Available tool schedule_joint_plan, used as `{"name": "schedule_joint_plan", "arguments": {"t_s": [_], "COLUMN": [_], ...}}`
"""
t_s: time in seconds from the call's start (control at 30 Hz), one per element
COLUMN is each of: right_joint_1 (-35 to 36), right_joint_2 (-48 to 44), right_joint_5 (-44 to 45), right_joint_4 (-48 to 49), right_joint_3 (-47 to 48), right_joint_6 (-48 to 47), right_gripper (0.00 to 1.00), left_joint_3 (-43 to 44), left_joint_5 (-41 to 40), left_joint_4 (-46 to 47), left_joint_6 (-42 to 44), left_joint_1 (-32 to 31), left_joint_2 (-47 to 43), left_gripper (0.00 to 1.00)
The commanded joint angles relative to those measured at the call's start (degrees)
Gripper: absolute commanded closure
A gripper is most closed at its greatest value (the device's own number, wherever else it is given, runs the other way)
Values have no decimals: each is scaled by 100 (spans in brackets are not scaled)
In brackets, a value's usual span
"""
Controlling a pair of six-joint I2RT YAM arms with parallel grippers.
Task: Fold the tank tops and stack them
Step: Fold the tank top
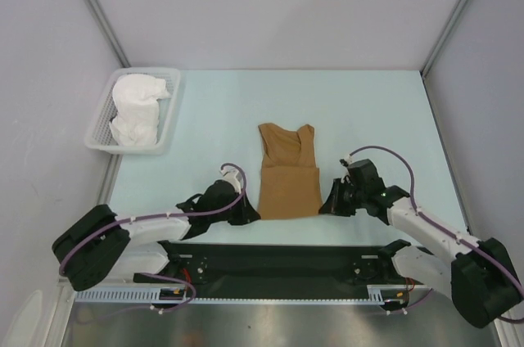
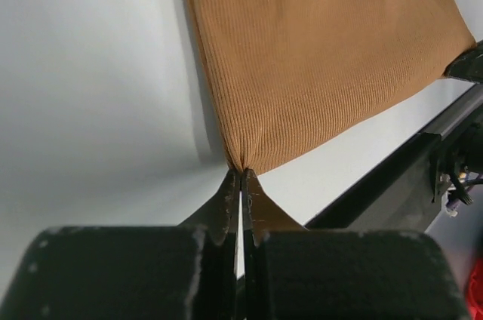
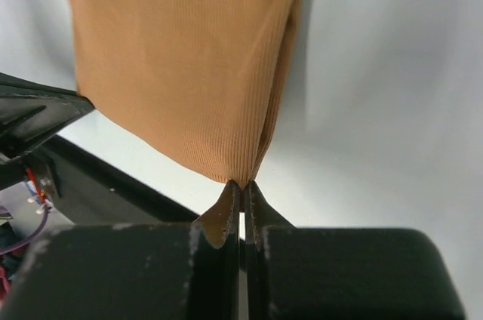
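Pale blue-green table [image 1: 377, 110], enclosed by grey walls on three sides. The tan tank top [image 1: 288, 175] lies folded once near the middle of it, straps toward the far side and folded edge toward the arm bases. Both corners of the folded edge are pinched. The left gripper [image 2: 240, 184] is clenched on the left corner and the right gripper [image 3: 241, 188] on the right corner, and both wrist views show the jaws pressed together with cloth between the tips. Judgement: a matched hold at both corners suits carrying the folded edge up over the body for a second fold while keeping the edge straight. The white lattice basket [image 1: 98, 138] stands at the far left, well apart, holding bunched white cloth [image 1: 135, 110]. This is probably the second top, though no trim or print can be made out from above.
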Motion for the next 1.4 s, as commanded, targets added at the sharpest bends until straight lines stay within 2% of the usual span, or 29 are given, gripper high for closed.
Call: {"name": "schedule_joint_plan", "arguments": {"t_s": [0.0, 0.27, 0.43, 0.63, 0.93, 1.37], "right_joint_1": [39, 84, 75, -83, -707, -1173], "right_joint_2": [-465, -826, -703, -195, 685, 2442], "right_joint_5": [9, 78, 438, 465, 8, -369], "right_joint_4": [-565, -1022, -1373, -1400, -1040, -583], "right_joint_3": [6, 568, 1401, 2141, 2905, 4091], "right_joint_6": [137, 129, -108, -398, -671, -724], "right_gripper": [100, 100, 100, 100, 99, 98], "left_joint_3": [53, 703, 1414, 2048, 2900, 4016], "left_joint_5": [-252, -357, -471, -323, 160, 899], "left_joint_4": [-698, -1911, -2411, -2676, -2913, -2800], "left_joint_6": [-121, 28, 256, 537, 1082, 1426], "left_joint_1": [-85, -77, -68, 169, 1144, 2137], "left_joint_2": [-512, -1435, -1427, -1155, -803, 690], "left_gripper": [100, 100, 100, 100, 99, 99]}}
